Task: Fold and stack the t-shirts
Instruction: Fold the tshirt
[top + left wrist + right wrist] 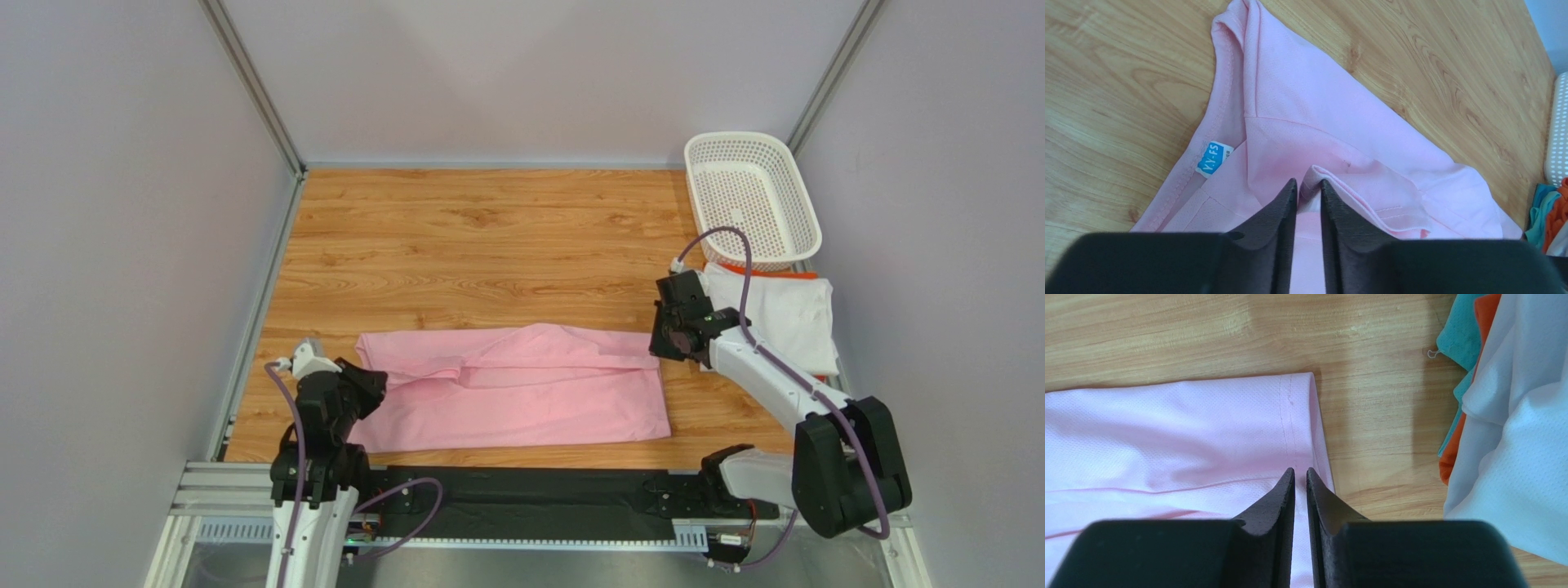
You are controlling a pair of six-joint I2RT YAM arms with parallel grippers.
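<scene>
The light pink t-shirt [515,386] lies folded into a long band across the near middle of the table. My left gripper [366,382] is at its left end. In the left wrist view the left gripper [1308,182] is shut on a raised fold of the pink t-shirt [1303,104] near the collar label. My right gripper [662,337] is at the shirt's far right corner. In the right wrist view it [1300,470] is nearly shut above the hem of the pink t-shirt [1168,429]. The white t-shirt lies on an orange one at the right, and shows in the right wrist view [1524,447].
A white perforated basket [751,196] stands at the back right, just behind the white t-shirt. A bit of teal cloth [1462,331] shows under the white t-shirt. Grey walls enclose the wooden table [491,233] on three sides.
</scene>
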